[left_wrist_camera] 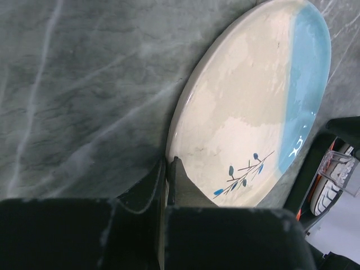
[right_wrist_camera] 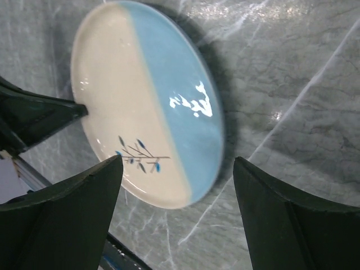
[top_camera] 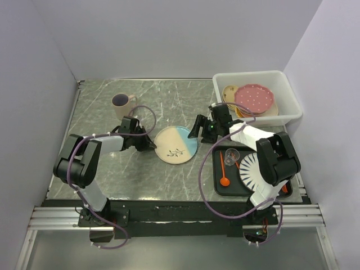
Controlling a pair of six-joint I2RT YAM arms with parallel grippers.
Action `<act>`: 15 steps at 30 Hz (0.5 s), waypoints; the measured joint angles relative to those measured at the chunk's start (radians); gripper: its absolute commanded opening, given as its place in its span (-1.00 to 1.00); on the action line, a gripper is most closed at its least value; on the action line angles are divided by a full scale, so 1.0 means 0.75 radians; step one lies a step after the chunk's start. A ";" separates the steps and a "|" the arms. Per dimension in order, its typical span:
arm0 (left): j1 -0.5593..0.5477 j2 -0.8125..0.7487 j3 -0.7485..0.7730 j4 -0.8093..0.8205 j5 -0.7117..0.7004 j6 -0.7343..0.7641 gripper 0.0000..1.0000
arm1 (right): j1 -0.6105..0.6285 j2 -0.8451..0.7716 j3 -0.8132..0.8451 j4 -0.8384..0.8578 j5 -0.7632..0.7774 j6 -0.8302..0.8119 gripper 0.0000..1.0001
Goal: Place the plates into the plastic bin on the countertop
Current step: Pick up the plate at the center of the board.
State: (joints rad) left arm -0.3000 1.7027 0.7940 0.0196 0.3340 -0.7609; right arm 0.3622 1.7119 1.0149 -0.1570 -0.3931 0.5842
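My left hand (top_camera: 149, 142) is clenched on a plate. Its closed tips hold the cream rim of the cream-and-blue plate (top_camera: 175, 144), which lies on the countertop (top_camera: 140, 174) between my 2 hands. My right hand (top_camera: 197, 129) is released, fingers spread wide, hanging over the plate's blue edge without touching it.

I judge this as the pickup step for this 1 plate, with my left hand bracing it. Next, my right fingers need to drop around the blue rim and close, then carry it to the plastic bin (top_camera: 289, 90), beyond and right of that hand, where a pink dotted plate (top_camera: 254, 98) tops a stack.

I cannot tell whether the blue edge is raised off the countertop, nor how many plates lie under the pink one.
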 measured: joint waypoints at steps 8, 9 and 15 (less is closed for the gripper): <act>0.017 -0.024 -0.024 0.008 -0.015 0.001 -0.99 | 0.000 0.032 -0.012 0.086 -0.037 0.008 0.69; 0.018 -0.024 -0.024 0.007 -0.015 0.002 -0.99 | 0.000 0.045 -0.012 0.106 -0.044 0.011 0.69; 0.018 -0.025 -0.024 0.007 -0.015 0.011 -0.99 | -0.001 0.118 -0.013 0.152 -0.055 0.013 0.59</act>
State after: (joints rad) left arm -0.2867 1.6836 0.7757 0.0250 0.3229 -0.7525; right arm 0.3614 1.8004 1.0054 -0.0433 -0.4343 0.5941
